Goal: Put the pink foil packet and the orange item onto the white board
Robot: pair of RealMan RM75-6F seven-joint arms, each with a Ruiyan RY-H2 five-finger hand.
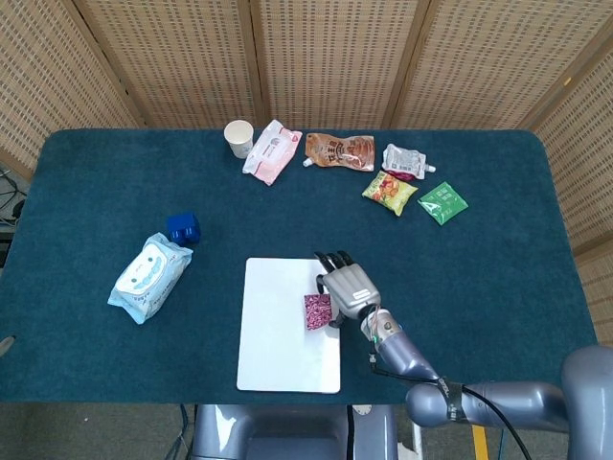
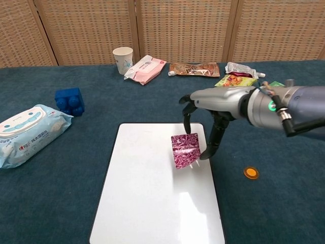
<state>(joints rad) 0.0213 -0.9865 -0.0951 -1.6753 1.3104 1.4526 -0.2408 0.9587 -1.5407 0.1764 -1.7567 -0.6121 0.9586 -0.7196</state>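
Observation:
My right hand [image 2: 208, 109] [image 1: 347, 285] pinches the pink foil packet [image 2: 186, 149] [image 1: 317, 310] by its top edge and holds it in the air above the right part of the white board [image 2: 147, 193] [image 1: 278, 335]. The packet hangs tilted under the fingers. A small round orange item [image 2: 250, 173] lies on the blue cloth to the right of the board; the head view hides it behind my arm. My left hand is in neither view.
At the left lie a wet-wipes pack [image 2: 28, 131] and a blue block [image 2: 69, 100]. Along the back stand a paper cup [image 2: 123, 59], a pink pouch [image 2: 144, 68], a brown pouch [image 2: 194, 69], a white pouch [image 2: 242, 69], a snack bag [image 2: 233, 81] and a green sachet [image 1: 442, 202].

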